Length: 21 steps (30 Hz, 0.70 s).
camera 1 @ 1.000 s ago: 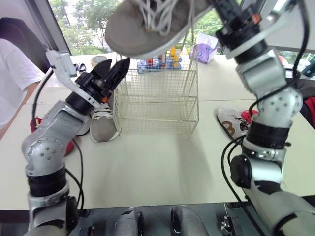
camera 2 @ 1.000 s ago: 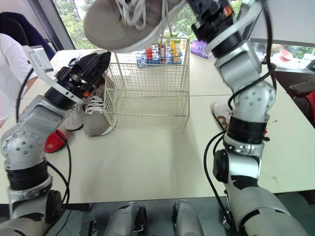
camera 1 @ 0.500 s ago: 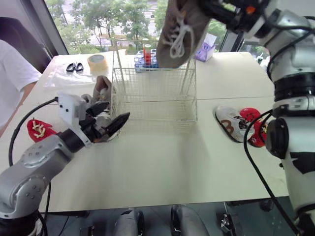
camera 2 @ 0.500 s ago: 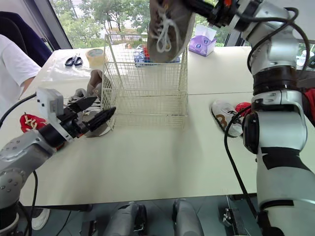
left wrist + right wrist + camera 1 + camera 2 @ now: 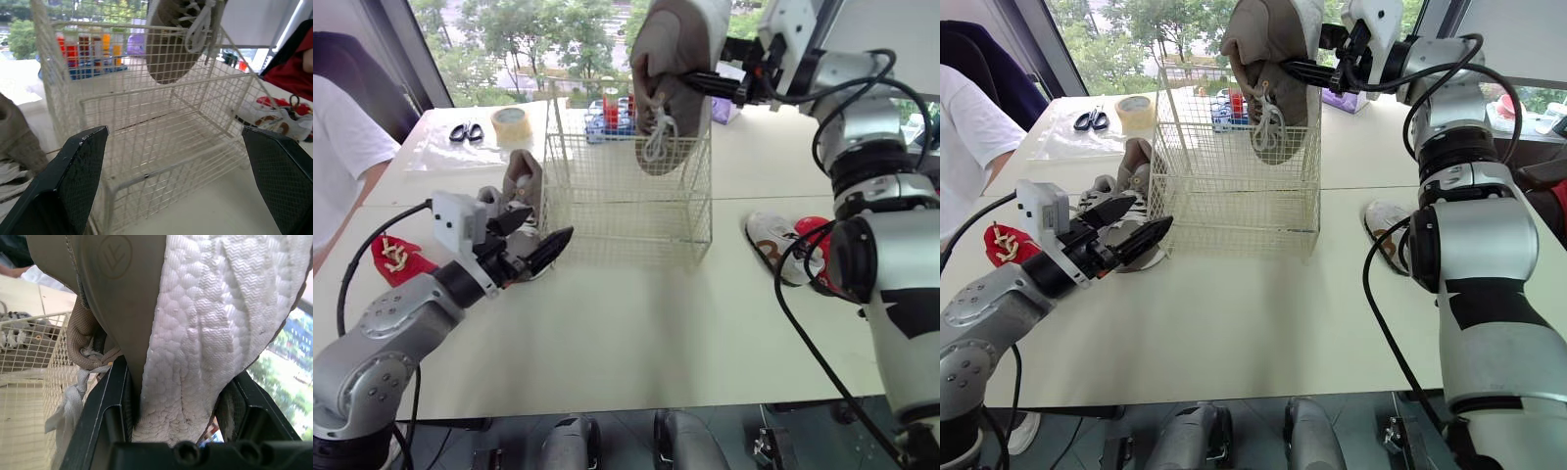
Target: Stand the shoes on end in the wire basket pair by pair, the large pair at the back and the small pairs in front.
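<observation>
We have the right gripper (image 5: 690, 78) clamped on the big grey shoe (image 5: 661, 49), hanging on end over the back of the wire basket (image 5: 626, 211), left gripper (image 5: 551, 222) wide open and empty beside it; we should lower straight, laces clear of the rim.

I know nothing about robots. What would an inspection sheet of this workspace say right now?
Surface: pale table, nothing spilled.
Job's things: wire basket upright, no shoe standing inside; large grey shoe hanging on end at its open top; second grey shoe beside the basket; small red shoe on the robot's left; small white shoe and second red shoe on its right.
Clutter: scissors, tape roll, rack of coloured bottles.
Grippers: left gripper open near the basket; right gripper shut on the large grey shoe.
Cables: black cables loop along both arms.
Surroundings: person in white sleeve on the robot's left; windows with trees behind.
</observation>
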Motion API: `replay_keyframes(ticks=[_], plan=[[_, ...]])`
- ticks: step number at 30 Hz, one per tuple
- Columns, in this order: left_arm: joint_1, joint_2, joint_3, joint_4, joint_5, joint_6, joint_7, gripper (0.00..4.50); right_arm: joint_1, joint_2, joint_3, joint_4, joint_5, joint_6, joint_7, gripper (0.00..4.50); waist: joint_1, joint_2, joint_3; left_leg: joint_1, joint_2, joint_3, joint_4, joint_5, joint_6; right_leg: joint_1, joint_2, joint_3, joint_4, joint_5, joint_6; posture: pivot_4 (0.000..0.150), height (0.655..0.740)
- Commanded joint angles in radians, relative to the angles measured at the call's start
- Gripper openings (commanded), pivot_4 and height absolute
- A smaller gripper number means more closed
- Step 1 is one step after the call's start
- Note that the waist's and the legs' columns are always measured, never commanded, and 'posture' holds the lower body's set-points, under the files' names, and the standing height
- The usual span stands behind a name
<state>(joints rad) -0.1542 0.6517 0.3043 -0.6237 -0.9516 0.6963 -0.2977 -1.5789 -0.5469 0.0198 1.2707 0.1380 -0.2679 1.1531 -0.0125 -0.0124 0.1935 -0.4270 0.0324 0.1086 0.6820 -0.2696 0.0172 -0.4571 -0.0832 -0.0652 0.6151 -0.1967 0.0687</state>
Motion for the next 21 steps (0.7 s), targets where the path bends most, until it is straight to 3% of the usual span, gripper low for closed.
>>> replay_keyframes(ticks=[1,2,4,5,14,21], plan=[[-0.011,0.004,0.026,-0.003,0.019,-0.025,-0.008,4.50,-0.028,-0.005,-0.057,0.008,0.002,0.010,-0.019,2.78,-0.001,0.000,0.000,0.000,0.000,0.000,0.000,0.000,0.000,0.000,0.000,0.000,0.000,0.000,0.000,0.150,0.7400],[-0.013,0.002,0.027,-0.003,0.018,-0.025,-0.007,4.50,-0.026,-0.006,-0.062,0.010,-0.002,0.010,-0.020,3.14,-0.001,0.000,0.000,0.000,0.000,0.000,0.000,0.000,0.000,0.000,0.000,0.000,0.000,0.000,0.000,0.150,0.7400],[-0.018,-0.002,0.022,-0.008,0.018,-0.021,0.002,4.50,-0.024,-0.009,-0.075,0.013,-0.005,0.017,-0.010,4.30,-0.003,0.000,0.000,0.000,0.000,0.000,0.000,0.000,0.000,0.000,0.000,0.000,0.000,0.000,0.000,0.150,0.7400],[-0.022,-0.004,0.019,-0.012,0.017,-0.018,0.008,4.50,-0.025,-0.011,-0.082,0.014,-0.004,0.020,-0.010,4.41,-0.004,0.000,0.000,0.000,0.000,0.000,0.000,0.000,0.000,0.000,0.000,0.000,0.000,0.000,0.000,0.150,0.7400],[-0.119,-0.014,-0.010,-0.007,-0.009,0.045,0.083,4.50,-0.036,-0.046,-0.110,0.001,-0.019,0.064,0.045,4.41,-0.001,0.000,0.000,0.000,0.000,0.000,0.000,0.000,-0.001,0.000,0.000,0.000,0.001,0.000,0.000,0.150,0.7400],[-0.177,0.057,0.137,0.082,-0.059,0.091,0.132,4.50,0.016,-0.167,-0.147,-0.105,0.011,0.115,0.143,4.41,-0.002,0.000,0.000,0.000,0.000,0.000,0.000,0.000,-0.001,0.000,0.000,0.000,0.001,0.000,0.000,0.150,0.7400]])
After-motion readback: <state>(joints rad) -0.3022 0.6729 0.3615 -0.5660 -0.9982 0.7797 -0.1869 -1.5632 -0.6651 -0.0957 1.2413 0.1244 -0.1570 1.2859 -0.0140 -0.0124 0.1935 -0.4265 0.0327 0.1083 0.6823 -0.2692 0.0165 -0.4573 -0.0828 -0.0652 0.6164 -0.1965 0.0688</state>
